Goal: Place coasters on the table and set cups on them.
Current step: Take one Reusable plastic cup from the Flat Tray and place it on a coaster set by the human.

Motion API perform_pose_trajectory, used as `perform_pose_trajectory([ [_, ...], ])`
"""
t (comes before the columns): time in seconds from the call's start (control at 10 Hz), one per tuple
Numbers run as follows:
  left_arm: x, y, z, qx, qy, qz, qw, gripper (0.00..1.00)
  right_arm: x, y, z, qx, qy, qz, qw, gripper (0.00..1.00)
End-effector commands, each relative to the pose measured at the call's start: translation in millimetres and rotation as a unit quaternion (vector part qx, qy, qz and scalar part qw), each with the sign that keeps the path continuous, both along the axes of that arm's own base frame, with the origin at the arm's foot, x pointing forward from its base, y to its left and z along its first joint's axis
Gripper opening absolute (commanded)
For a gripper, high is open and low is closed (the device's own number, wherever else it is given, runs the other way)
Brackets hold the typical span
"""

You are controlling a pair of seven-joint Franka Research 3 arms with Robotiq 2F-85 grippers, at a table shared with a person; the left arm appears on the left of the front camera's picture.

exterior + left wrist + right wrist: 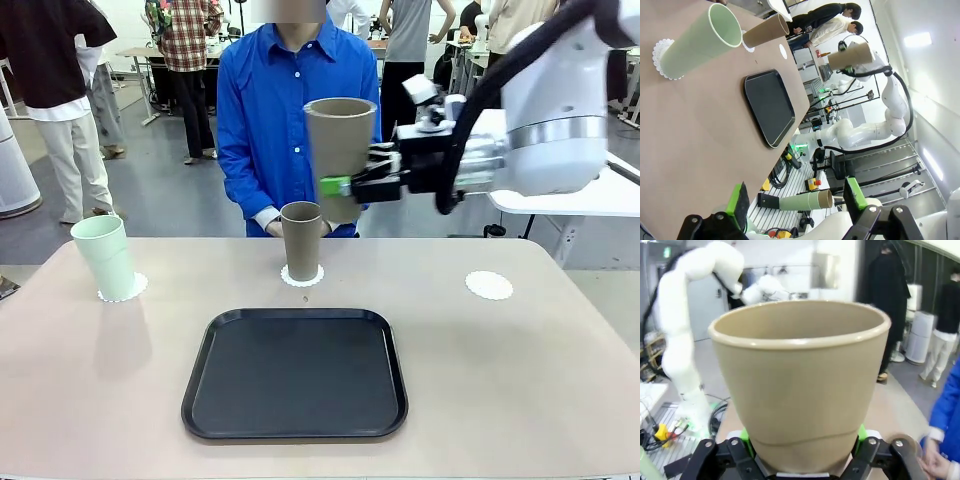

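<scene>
Front view, left to right. Mint cup [104,256] stands upright on a coaster [124,290] near the left edge of the beige table [520,370]. At centre, near side, a black tray [295,373] lies bare. Beyond it a tan cup [301,240] stands on a second coaster [301,277], just in front of a person in a blue shirt [285,110]. Third coaster [489,285] lies bare toward the right.

Right gripper [350,185] hangs in the air above the table's far middle, fingers pinching the lower part of the second tan cup [340,150], held upright and clear of the table. Right wrist view: that cup's wall sits between the green pads [861,431].

Left gripper [797,197], left wrist view: fingers spread, nothing between them, off the table's edge.
</scene>
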State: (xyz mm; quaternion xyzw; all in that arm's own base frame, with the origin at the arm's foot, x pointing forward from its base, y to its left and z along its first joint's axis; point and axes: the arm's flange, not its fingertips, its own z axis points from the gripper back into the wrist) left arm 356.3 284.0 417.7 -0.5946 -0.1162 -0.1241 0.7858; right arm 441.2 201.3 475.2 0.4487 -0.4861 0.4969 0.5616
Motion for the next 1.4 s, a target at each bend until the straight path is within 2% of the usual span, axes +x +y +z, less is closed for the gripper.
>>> perform_pose_trajectory([
  [0.0,-1,0,2,0.001,-0.002,-0.001,1.0,1.0,38,-63,-10,0.025,0.001,-0.092,0.995,0.82],
  [0.3,-1,0,2,0.001,-0.002,-0.001,1.0,1.0,39,-184,-33,0.028,0.007,-0.204,0.979,0.82],
  [0.5,-1,0,2,0.001,-0.002,-0.001,1.0,1.0,34,-244,-39,0.042,0.007,-0.268,0.962,0.82],
  [0.7,-1,0,2,0.001,-0.002,-0.001,1.0,1.0,28,-269,-43,0.046,0.007,-0.277,0.96,0.82],
  [1.0,-1,0,2,0.001,-0.002,-0.001,1.0,1.0,37,-273,-47,0.043,0.012,-0.275,0.96,0.82],
  [1.3,-1,0,2,0.001,-0.002,-0.001,1.0,1.0,32,-282,-41,0.035,0.021,-0.285,0.958,0.82],
])
